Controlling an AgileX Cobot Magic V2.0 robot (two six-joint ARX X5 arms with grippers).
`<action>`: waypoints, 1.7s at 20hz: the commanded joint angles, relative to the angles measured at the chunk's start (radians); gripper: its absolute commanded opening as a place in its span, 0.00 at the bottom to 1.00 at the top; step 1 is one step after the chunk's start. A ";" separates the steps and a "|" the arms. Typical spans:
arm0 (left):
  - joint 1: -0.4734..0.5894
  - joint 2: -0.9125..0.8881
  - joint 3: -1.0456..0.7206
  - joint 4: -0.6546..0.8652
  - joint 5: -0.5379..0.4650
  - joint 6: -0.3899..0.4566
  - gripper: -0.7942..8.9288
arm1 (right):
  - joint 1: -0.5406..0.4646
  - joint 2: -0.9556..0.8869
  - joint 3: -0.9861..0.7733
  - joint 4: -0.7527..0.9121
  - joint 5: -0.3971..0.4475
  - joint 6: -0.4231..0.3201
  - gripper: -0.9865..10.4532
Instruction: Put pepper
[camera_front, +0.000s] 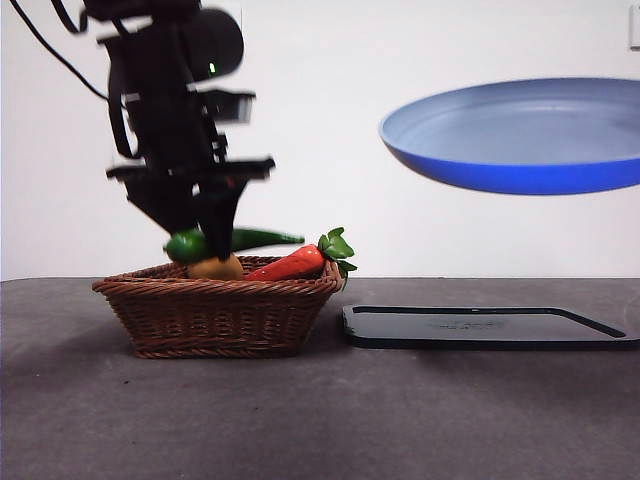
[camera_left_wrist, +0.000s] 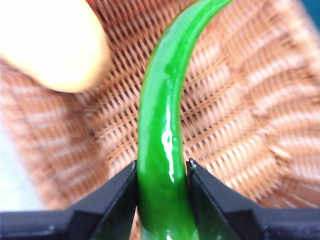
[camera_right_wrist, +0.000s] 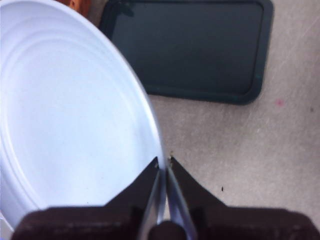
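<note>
The glossy dark-green pepper (camera_front: 250, 240) is held just above the wicker basket (camera_front: 215, 315) at the left of the front view. My left gripper (camera_front: 195, 225) is shut on the pepper (camera_left_wrist: 162, 150); its jaws press both sides of the pepper over the basket's woven bottom (camera_left_wrist: 240, 115). My right gripper (camera_right_wrist: 163, 162) is shut on the rim of a blue plate (camera_right_wrist: 70, 115). It holds the plate (camera_front: 520, 135) in the air at the upper right, above the dark tray (camera_front: 485, 327).
In the basket lie a red-orange tapered vegetable with a green leafy top (camera_front: 295, 263) and a pale yellow-tan rounded vegetable (camera_front: 215, 268), also in the left wrist view (camera_left_wrist: 50, 42). The dark tray (camera_right_wrist: 190, 47) lies flat on the grey table (camera_front: 320, 420), right of the basket.
</note>
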 joint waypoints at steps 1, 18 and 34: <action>-0.018 -0.039 0.023 -0.021 0.016 -0.014 0.24 | 0.001 0.056 0.017 0.019 -0.005 0.038 0.09; -0.292 -0.055 0.021 0.008 0.151 -0.006 0.24 | 0.193 0.428 0.017 0.224 -0.110 0.285 0.09; -0.295 0.002 0.021 -0.004 0.157 -0.007 0.36 | 0.193 0.428 0.017 0.216 -0.110 0.280 0.09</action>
